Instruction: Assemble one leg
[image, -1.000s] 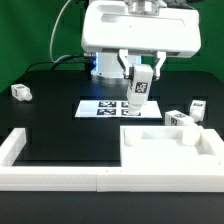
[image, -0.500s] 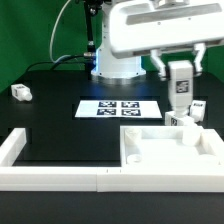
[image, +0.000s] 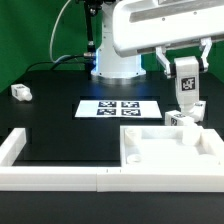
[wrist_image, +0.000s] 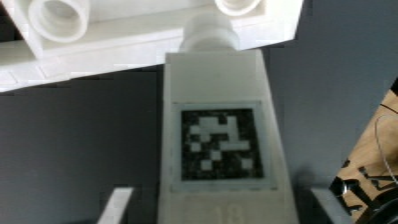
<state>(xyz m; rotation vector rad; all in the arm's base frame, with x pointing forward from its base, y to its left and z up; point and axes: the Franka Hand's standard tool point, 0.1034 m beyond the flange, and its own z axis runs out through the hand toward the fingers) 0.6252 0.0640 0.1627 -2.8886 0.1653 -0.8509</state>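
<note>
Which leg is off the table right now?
The leg held upright in the gripper, at the exterior view's right; the other legs rest on the table.

Black table (image: 55, 122): marker board (image: 118, 108), panel (image: 170, 152), border rails (image: 60, 178), loose legs (image: 19, 92).

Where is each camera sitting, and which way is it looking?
Exterior view: sits off the arm, looking slightly down across the black table toward the robot; shows the white arm and its gripper holding the small chunky white plastic leg.
Wrist view: sits on the wrist, looking along the gripper at the leg and the large flat white square panel beyond; only fingertips show.
Both share: the held leg and the panel.
</note>
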